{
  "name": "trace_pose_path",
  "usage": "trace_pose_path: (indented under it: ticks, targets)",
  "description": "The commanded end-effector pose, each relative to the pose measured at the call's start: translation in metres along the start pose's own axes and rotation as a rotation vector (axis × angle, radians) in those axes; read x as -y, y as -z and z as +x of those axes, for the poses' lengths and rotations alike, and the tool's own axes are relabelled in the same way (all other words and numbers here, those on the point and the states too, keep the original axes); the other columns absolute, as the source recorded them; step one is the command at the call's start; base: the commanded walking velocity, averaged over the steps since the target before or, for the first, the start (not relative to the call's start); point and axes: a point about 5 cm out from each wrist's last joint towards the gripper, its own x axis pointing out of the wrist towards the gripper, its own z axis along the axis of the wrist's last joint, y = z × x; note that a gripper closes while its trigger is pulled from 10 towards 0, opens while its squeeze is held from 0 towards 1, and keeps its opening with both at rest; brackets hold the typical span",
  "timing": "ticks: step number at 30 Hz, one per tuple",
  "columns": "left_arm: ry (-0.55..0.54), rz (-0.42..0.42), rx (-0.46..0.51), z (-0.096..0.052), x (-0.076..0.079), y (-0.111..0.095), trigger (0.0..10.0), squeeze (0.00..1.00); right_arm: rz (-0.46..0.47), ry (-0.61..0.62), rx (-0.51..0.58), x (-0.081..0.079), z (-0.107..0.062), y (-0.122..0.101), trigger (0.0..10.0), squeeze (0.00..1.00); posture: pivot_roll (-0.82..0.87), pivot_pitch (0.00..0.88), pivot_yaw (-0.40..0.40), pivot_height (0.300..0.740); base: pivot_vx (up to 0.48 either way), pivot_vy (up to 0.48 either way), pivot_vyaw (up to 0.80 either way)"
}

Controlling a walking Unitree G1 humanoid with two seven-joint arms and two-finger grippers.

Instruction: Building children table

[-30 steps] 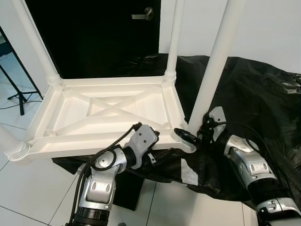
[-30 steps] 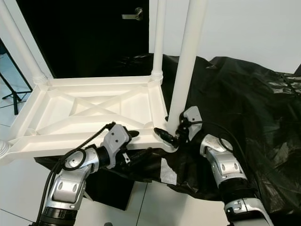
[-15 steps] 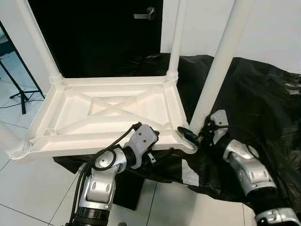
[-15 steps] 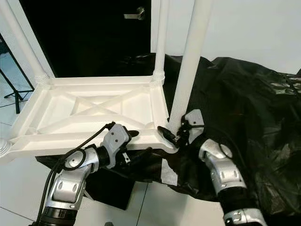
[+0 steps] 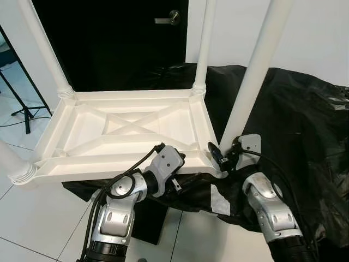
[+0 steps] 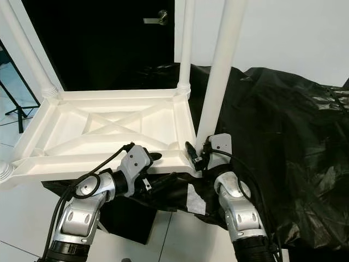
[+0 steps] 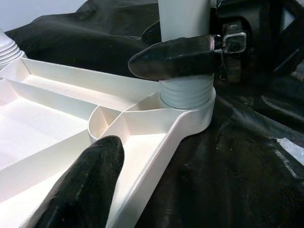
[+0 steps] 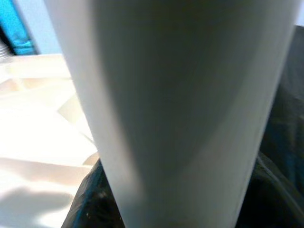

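With the right hand (image 5: 220,155) closed around the base of the near leg (image 5: 253,76) at its corner socket and the left hand (image 5: 182,183) open, bracing the upturned tabletop (image 5: 125,131) beside it, twist squarely, keeping the leg upright.

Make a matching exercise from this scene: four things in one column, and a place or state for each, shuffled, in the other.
Things
1. right gripper
2. left gripper
3. black sheet
4. door handle

Places or states
A. on the dark door behind
B. on the tabletop's near rim
C. draped beneath the upturned table
D. closed on the near right leg's base

Pairs: 1-D, 2-B, 3-C, 4-A
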Motion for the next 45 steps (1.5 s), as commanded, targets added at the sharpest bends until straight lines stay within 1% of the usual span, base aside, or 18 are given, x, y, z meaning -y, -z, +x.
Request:
trace_pose_path:
  ticks: [1,4,6,10,11,15,16,17,23,26,28,30,31,34,45]
  targets:
    - [-0.169,-0.002,-0.011,0.0,-0.006,0.001,10.0,0.0,-0.014,0.04,-0.108,0.004,-0.008,0.021,10.0,0.0,0.02,0.0,-0.021,0.74,0.0,0.0,0.0]
    - [-0.17,-0.003,-0.01,0.001,-0.005,0.001,10.0,0.0,0.009,0.069,-0.118,0.001,-0.01,0.022,10.0,0.0,0.02,0.0,-0.029,0.74,0.0,0.0,0.0]
    - [-0.18,-0.006,-0.008,0.001,-0.006,0.001,10.0,0.0,0.025,0.111,-0.13,-0.002,-0.013,0.022,10.0,0.0,0.02,0.0,-0.043,0.74,0.0,0.0,0.0]
    - [-0.188,-0.007,-0.005,0.001,-0.007,0.001,10.0,0.0,0.02,0.132,-0.124,-0.004,-0.015,0.02,10.0,0.0,0.02,0.0,-0.046,0.74,0.0,0.0,0.0]
    - [-0.188,-0.007,-0.005,0.002,-0.007,0.001,10.0,0.0,0.019,0.128,-0.123,-0.005,-0.016,0.02,10.0,1.0,0.02,0.0,-0.049,0.74,0.0,0.0,0.0]
    - [-0.185,-0.006,-0.005,0.003,-0.006,0.001,10.0,0.0,0.007,0.119,-0.112,-0.004,-0.016,0.018,10.0,1.0,0.01,0.0,-0.05,0.74,0.0,0.0,0.0]
    - [-0.183,-0.005,-0.005,0.003,-0.006,0.001,10.0,0.0,-0.001,0.113,-0.1,-0.002,-0.015,0.016,10.0,0.87,0.01,0.0,-0.051,0.74,0.0,0.0,0.0]
    - [-0.183,-0.003,-0.005,0.003,-0.006,0.001,10.0,0.0,-0.014,0.105,-0.096,0.0,-0.015,0.015,10.0,0.0,0.01,0.0,-0.052,0.74,0.0,0.0,0.0]
    - [-0.185,0.004,0.002,0.006,-0.008,-0.002,10.0,0.0,-0.051,0.085,-0.084,0.006,-0.012,0.01,10.0,0.0,0.0,0.0,-0.065,0.74,0.0,0.0,0.0]
    - [-0.19,0.01,0.015,0.01,-0.01,-0.004,10.0,0.0,-0.091,0.067,-0.077,0.011,-0.01,0.005,10.0,0.0,-0.01,0.0,-0.086,0.74,0.0,0.0,0.0]
    - [-0.192,0.011,0.017,0.01,-0.01,-0.005,10.0,0.0,-0.096,0.065,-0.079,0.013,-0.01,0.004,10.0,0.0,-0.01,0.0,-0.086,0.74,0.0,0.0,0.0]
    - [-0.204,0.013,0.022,0.013,-0.011,-0.005,10.0,0.0,-0.122,0.072,-0.086,0.02,-0.011,0.001,10.0,0.0,-0.02,0.0,-0.132,0.74,0.0,0.0,0.0]
    - [-0.204,0.013,0.022,0.013,-0.011,-0.005,10.0,0.0,-0.122,0.072,-0.086,0.02,-0.011,0.001,10.0,0.0,-0.02,0.0,-0.132,0.74,0.0,0.0,0.0]
    - [-0.216,0.017,0.029,0.015,-0.013,-0.006,10.0,0.0,-0.147,0.084,-0.088,0.028,-0.012,-0.004,10.0,0.0,-0.03,0.0,-0.139,0.74,0.0,0.0,0.0]
    - [-0.21,0.021,0.03,0.016,-0.015,-0.005,10.0,0.0,-0.18,0.079,-0.1,0.035,-0.015,-0.007,10.0,0.0,-0.05,0.0,-0.14,0.74,0.0,0.0,0.0]
